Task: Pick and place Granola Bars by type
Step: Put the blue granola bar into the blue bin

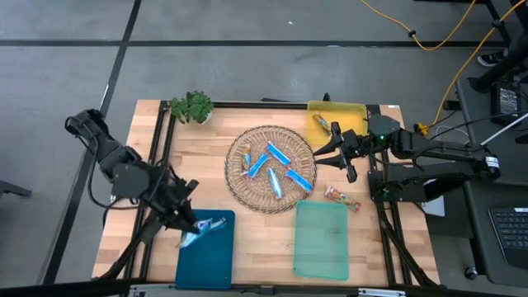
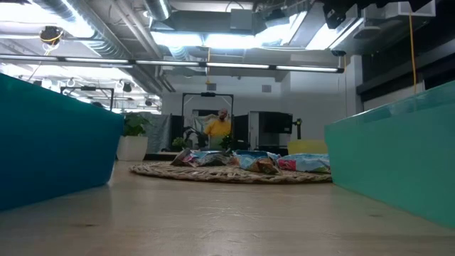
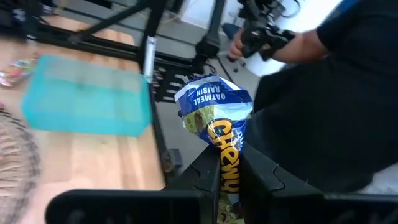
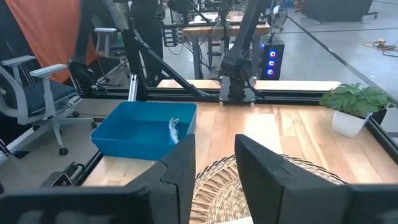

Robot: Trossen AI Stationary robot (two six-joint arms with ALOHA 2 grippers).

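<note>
A blue-wrapped granola bar [image 3: 214, 109] is held by my left gripper [image 1: 191, 235], which is shut on it above the left edge of the blue tray [image 1: 210, 264]. Several more blue bars [image 1: 272, 165] lie on the round woven mat [image 1: 239, 186] at the table's middle. An orange-brown bar [image 1: 322, 122] lies in the yellow tray [image 1: 351, 111], and another bar [image 1: 341, 198] lies on the bare wood beside the green tray [image 1: 322, 239]. My right gripper [image 1: 320, 155] hangs open by the mat's right rim, nothing between its fingers [image 4: 180, 168]. My left gripper pinches the bar's lower end [image 3: 229, 158] between its two fingers, and the rest of the wrapper sticks out past the fingertips. The fingers come from the table's left, slanting slightly down. The bar is lifted clear, over the blue tray's left edge.
A potted green plant [image 1: 191, 107] stands at the far left corner. The black frame rails [image 1: 161, 157] run along both sides of the table. The green tray lies at the near right, with bare wood between it and the blue tray.
</note>
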